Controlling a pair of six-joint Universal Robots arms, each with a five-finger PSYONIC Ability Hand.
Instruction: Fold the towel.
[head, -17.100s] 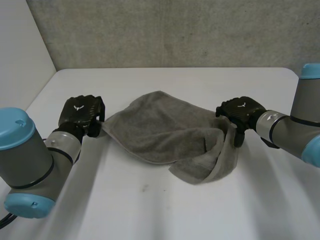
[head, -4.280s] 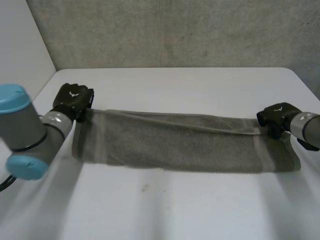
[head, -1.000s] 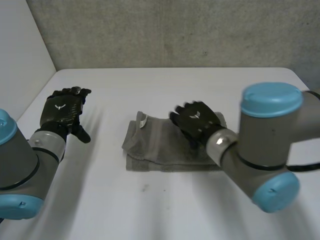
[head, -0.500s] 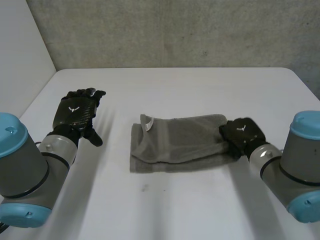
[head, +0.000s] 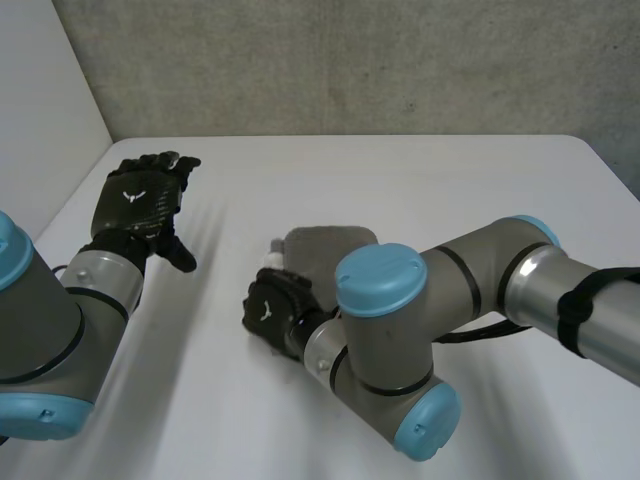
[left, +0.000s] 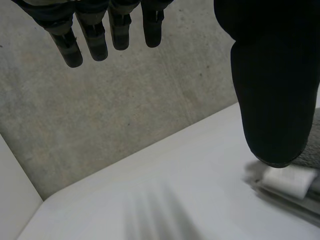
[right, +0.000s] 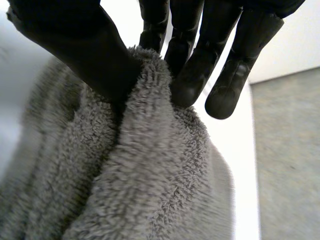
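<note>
Pinching the largely hidden towel (head: 335, 242) is the right hand (head: 272, 310); the left hand (head: 140, 200) hovers spread, holding nothing.

Towel (head: 330, 243) at the middle of the table (head: 430, 175), right hand (head: 273, 310) at its near left end, left hand (head: 140, 200) well apart, over the table's left side.

- The left arm (head: 50, 330) slants up from the near left.
- The left hand (head: 140, 200) is raised, its back to the head camera, with fingers (left: 95, 40) straight and slightly spread and the thumb out to the side.
- The right arm (head: 480, 275) reaches across from the right, its elbow low in the middle.
- The right hand (head: 272, 310) pinches a fold of the towel (right: 150, 175) between its thumb and straight fingers (right: 192, 75).
</note>
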